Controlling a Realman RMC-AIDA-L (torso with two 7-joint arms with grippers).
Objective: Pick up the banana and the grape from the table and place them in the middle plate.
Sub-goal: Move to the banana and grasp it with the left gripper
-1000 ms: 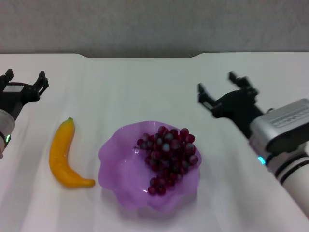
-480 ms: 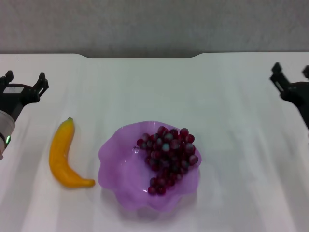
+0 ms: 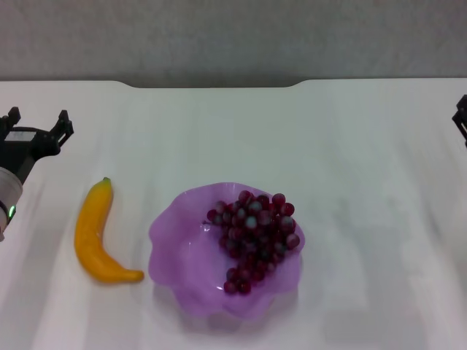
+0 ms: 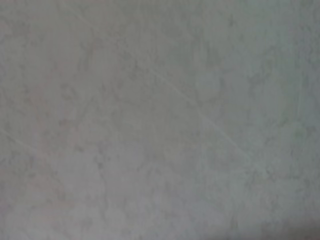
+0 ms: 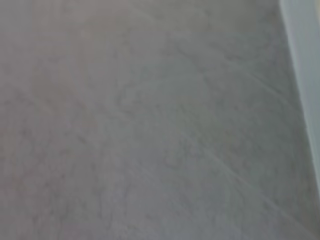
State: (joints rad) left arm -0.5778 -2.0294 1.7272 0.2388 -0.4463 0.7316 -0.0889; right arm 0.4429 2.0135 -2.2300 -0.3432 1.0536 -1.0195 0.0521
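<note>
The grape [image 3: 254, 237] bunch, dark red-purple, lies inside the middle plate [image 3: 175, 248], a translucent light-purple scalloped bowl at the centre front of the white table [image 3: 219, 131]. The orange-yellow banana [image 3: 93, 233] rests on the table just left of the plate, green stem tip pointing away from me. My left gripper [image 3: 38, 118] hovers open and empty at the far left, behind the banana and apart from it. Only a dark sliver of my right gripper [image 3: 462, 118] shows at the right edge, far from the plate. Both wrist views show mostly a grey mottled surface.
The table's far edge runs along a grey wall [image 3: 233, 36] at the back. A pale strip [image 5: 305, 75] crosses one side of the right wrist view.
My right gripper has pulled back from beside the plate to the far right edge, almost out of view. The grape stays in the plate. Left arm and banana have not moved.
</note>
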